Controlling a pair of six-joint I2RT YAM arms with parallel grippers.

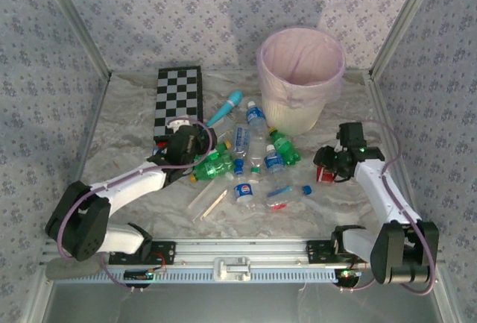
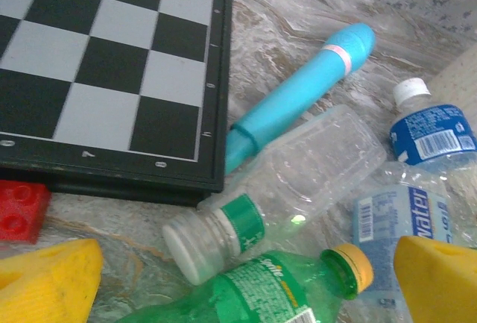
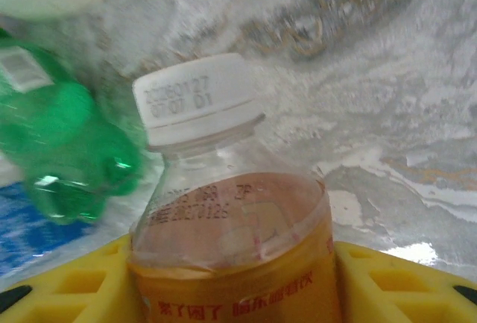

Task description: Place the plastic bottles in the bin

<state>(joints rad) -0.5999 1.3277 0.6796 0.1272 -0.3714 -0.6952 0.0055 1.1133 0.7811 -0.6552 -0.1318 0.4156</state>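
The right jaws are clamped on the orange-labelled bottle (image 3: 223, 211) around its glossy label, well short of the bin (image 1: 294, 114) at the far side of the counter (image 1: 123, 136). That thin, smooth plastic could slip or tilt as it goes up to the pink-lined rim. The left jaws gape wide over the green Sprite bottle (image 2: 253, 297), a slick cylinder lying just beside a clear white-capped bottle (image 2: 298, 181), so closing might pinch both or roll it away.
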